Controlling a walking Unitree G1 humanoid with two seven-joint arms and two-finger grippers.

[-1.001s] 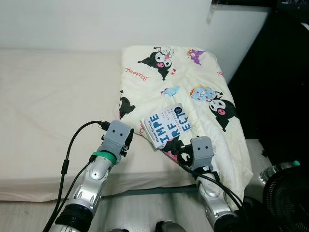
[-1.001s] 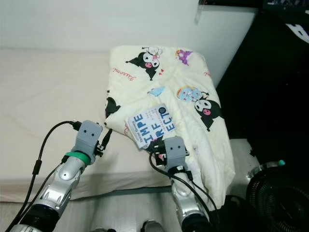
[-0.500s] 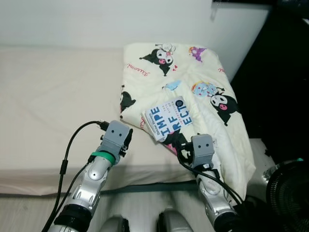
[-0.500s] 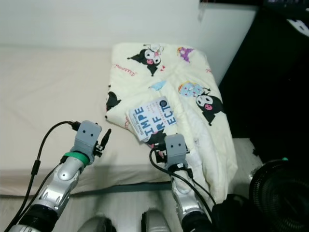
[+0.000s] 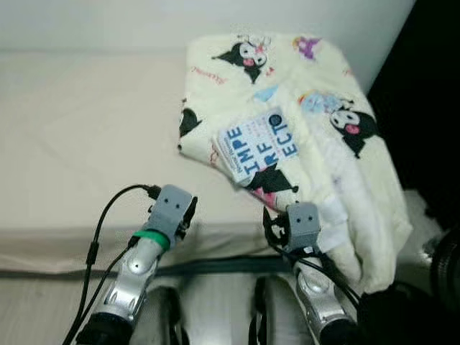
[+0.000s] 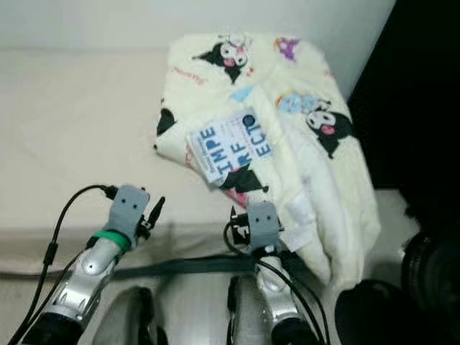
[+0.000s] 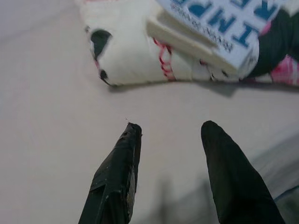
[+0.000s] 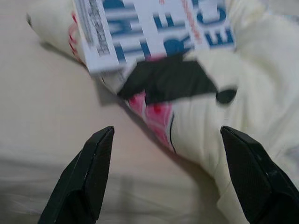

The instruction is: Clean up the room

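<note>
Both arms forward, low; left hand (image 7: 168,140) open, right hand (image 8: 167,135) spread wide.

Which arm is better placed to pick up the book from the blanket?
Probably right: the open right gripper hangs just below the book, while the left gripper sits further aside over the bed.

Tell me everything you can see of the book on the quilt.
The book is a white paperback with big blue block letters on its cover. It lies closed, cover up and skewed, on the cream cartoon-print quilt, near the quilt's edge toward the bare mattress. Its page edges look cream in the left wrist view. No gripper touches it.
</note>
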